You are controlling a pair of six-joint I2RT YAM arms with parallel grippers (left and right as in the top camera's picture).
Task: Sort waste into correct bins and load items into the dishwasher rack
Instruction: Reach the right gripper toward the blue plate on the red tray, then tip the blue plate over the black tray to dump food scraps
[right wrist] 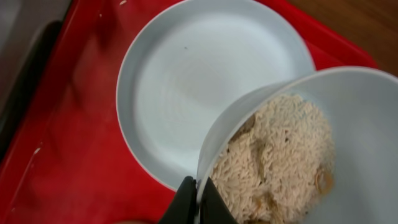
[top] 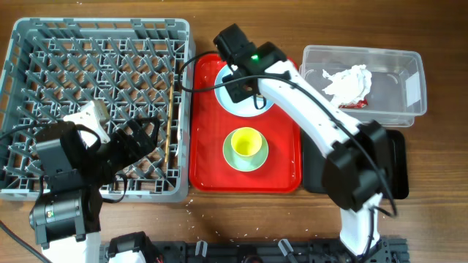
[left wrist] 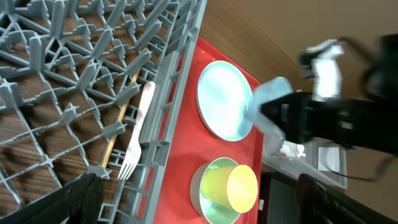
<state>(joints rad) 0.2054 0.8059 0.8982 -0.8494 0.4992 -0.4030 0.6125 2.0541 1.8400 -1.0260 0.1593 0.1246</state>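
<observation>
Over the pale blue plate on the red tray, the right gripper is clamped on the rim of a light, stiff bowl whose loose rice scraps would likely spill if tipped.

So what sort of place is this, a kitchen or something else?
Probably a robot test bench staged as a dish-clearing station, not a real kitchen: a grey dishwasher rack sits on a wooden table beside a red tray carrying a cup, with a clear tub holding a crumpled napkin.
</observation>
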